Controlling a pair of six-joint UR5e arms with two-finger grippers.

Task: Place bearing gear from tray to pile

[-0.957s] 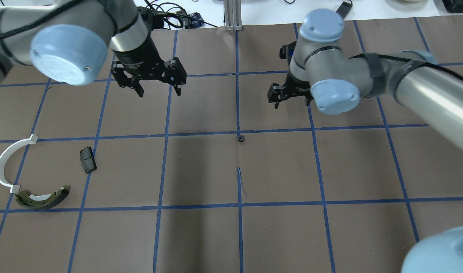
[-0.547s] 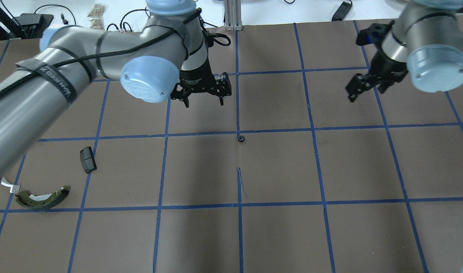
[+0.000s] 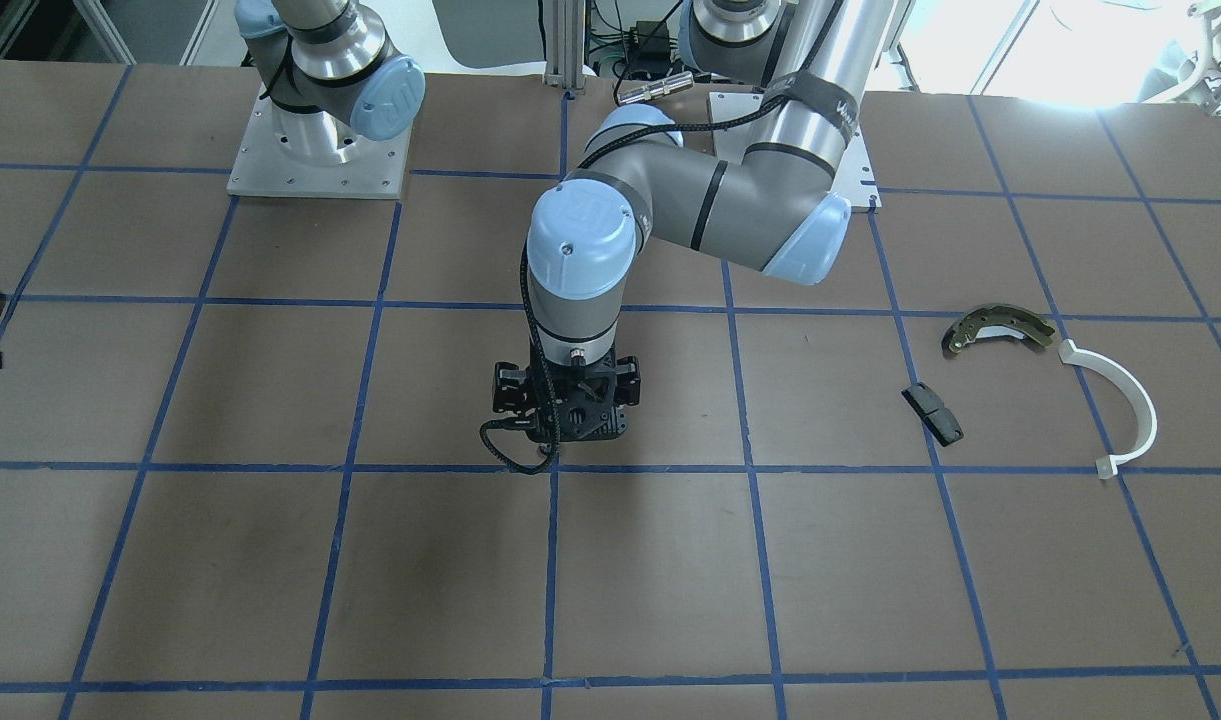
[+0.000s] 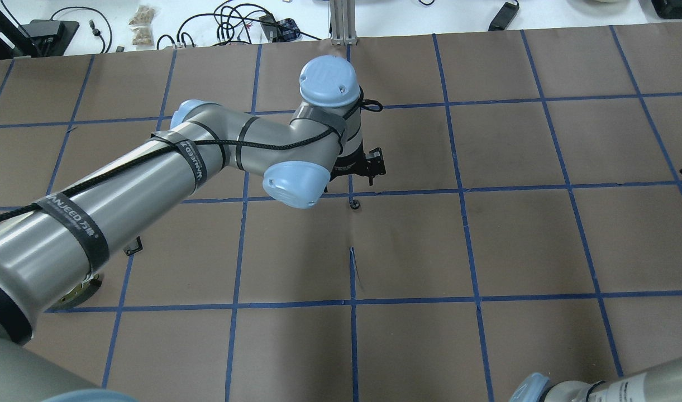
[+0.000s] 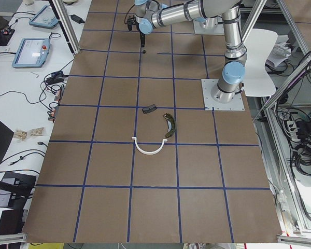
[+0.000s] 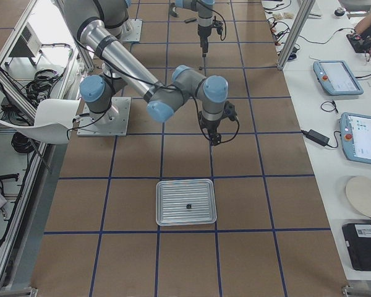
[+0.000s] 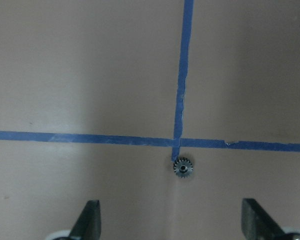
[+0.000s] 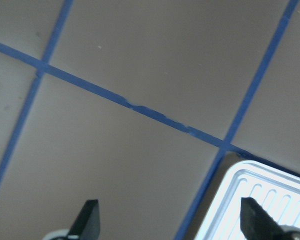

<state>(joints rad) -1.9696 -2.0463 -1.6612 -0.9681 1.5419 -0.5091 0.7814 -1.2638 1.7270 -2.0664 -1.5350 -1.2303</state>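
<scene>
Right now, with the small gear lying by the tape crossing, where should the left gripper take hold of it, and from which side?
Across its toothed rim, straight from above. The gear lies flat with its bore up, so only the outer edge offers two opposing faces. The left gripper hangs over it, jaws open, nearly centred.
</scene>
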